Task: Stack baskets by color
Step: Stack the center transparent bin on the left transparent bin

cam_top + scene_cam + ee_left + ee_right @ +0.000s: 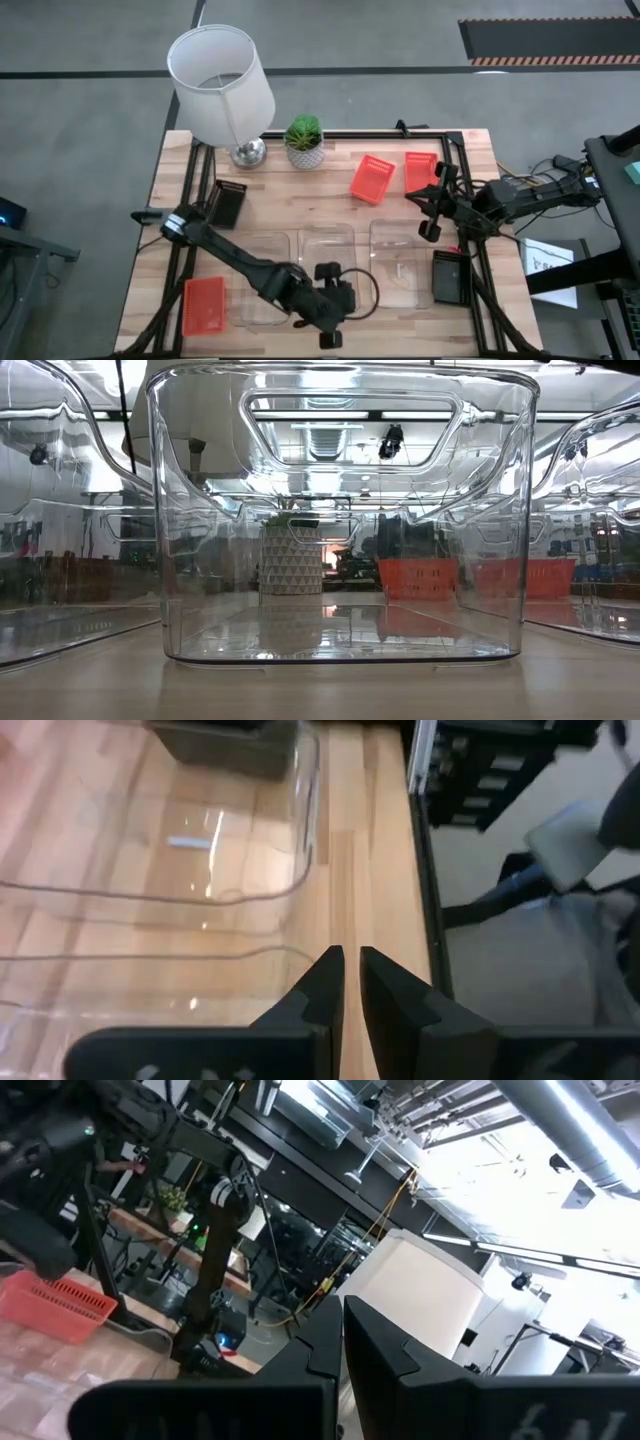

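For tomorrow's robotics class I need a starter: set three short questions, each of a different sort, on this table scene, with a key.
1. True or false: two orange baskets sit side by side near the right tool.
2. How many clear baskets stand in a row across the table's middle?
3. Which object stands beside the lamp? A) plant pot B) mug C) bottle

Key
1. True: orange baskets and.
2. Three.
3. A, the plant pot.

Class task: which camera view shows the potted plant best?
The high view: the potted plant stands unobstructed beside the lamp. The low view shows it only through a clear basket; neither wrist view clearly shows it.
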`<state>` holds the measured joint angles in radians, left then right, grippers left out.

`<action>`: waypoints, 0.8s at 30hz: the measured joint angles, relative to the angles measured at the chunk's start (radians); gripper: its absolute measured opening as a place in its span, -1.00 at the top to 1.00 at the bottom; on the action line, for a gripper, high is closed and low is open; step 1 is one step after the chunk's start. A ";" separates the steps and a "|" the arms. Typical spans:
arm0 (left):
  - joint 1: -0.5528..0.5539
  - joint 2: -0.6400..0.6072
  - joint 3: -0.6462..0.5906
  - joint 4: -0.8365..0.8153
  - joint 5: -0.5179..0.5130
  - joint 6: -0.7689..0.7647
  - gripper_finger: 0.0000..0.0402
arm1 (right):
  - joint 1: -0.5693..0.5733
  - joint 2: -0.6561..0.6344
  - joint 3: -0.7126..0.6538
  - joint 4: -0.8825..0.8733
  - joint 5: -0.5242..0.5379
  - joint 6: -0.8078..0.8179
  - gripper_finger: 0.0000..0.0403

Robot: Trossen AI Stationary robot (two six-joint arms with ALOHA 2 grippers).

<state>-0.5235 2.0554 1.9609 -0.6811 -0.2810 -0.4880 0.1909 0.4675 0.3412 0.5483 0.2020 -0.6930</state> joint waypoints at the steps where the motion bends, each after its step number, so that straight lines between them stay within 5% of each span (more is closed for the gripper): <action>1: 0.000 0.007 0.000 -0.029 0.002 -0.007 0.90 | 0.000 0.000 0.000 -0.002 0.000 0.000 0.96; 12: -0.001 0.010 -0.049 -0.134 0.109 -0.236 0.42 | 0.000 0.000 -0.001 -0.027 0.007 0.002 0.96; 17: -0.002 0.010 -0.094 -0.120 0.109 -0.205 0.15 | 0.000 0.000 -0.001 -0.029 0.007 0.004 0.96; 24: -0.001 0.013 -0.154 -0.023 0.108 -0.156 0.09 | 0.000 0.000 -0.002 -0.044 0.008 0.005 0.96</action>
<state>-0.5247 2.0685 1.8067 -0.7041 -0.1726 -0.6445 0.1909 0.4679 0.3397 0.5040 0.2095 -0.6884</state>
